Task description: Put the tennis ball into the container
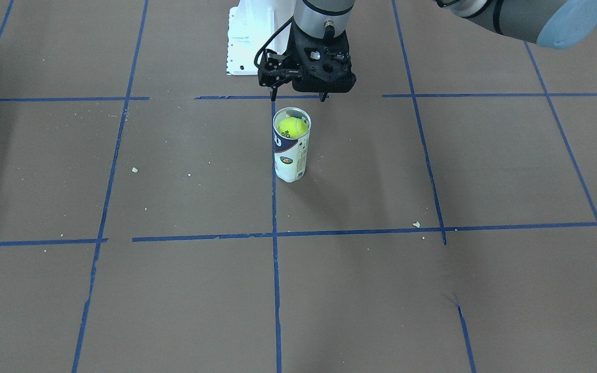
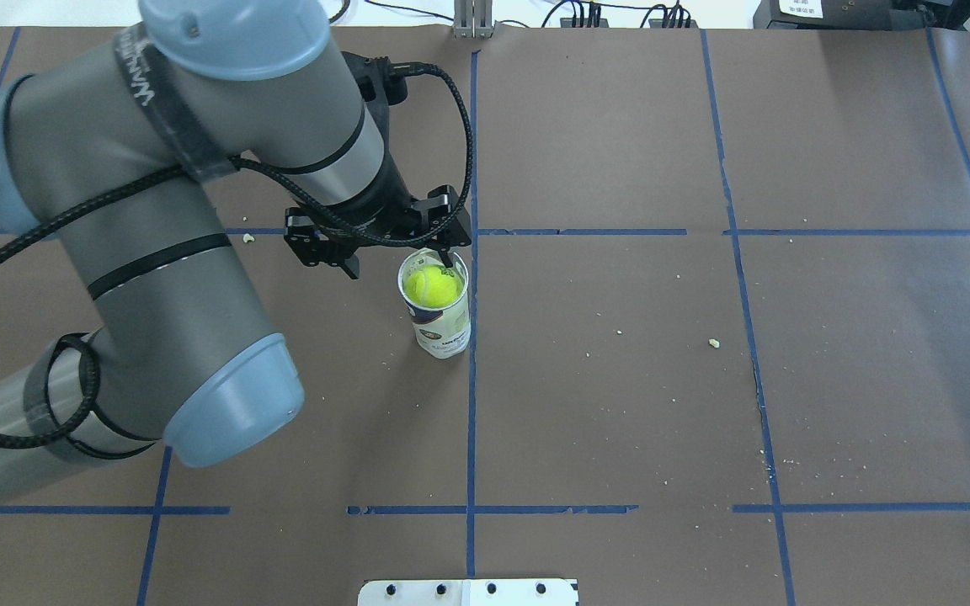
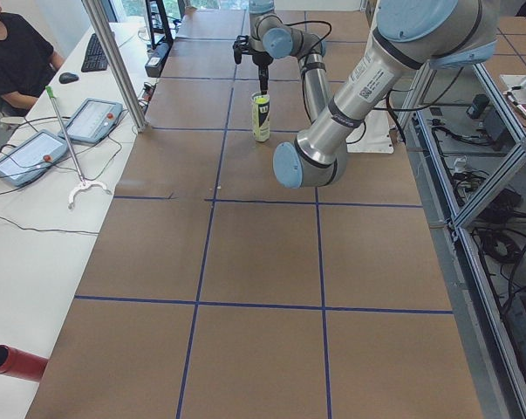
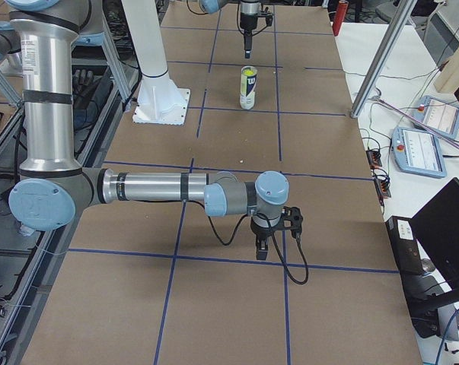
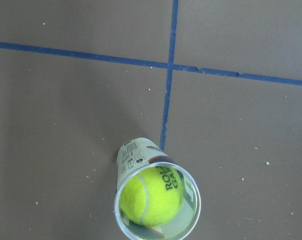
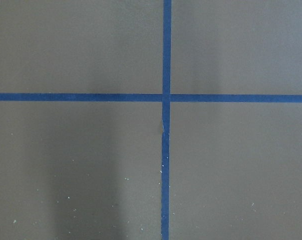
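Observation:
The clear container (image 1: 290, 160) with its navy and white label stands upright on the brown table, near a blue tape crossing. The tennis ball (image 1: 292, 127) sits inside it near the open top, also seen in the overhead view as the ball (image 2: 432, 286) in the container (image 2: 445, 332). The left wrist view looks down on the ball (image 5: 149, 195) inside the container's rim (image 5: 135, 152). My left gripper (image 1: 298, 97) hangs just above the container, open and holding nothing. My right gripper (image 4: 271, 247) hangs low over the table far from the container; whether it is open or shut cannot be told.
The white robot base plate (image 1: 241, 41) lies behind the container. Blue tape lines (image 6: 166, 97) grid the table, and small crumbs (image 1: 416, 224) are scattered on it. Alongside the table is a desk with tablets (image 3: 36, 153), an operator and a red cylinder (image 3: 14, 362).

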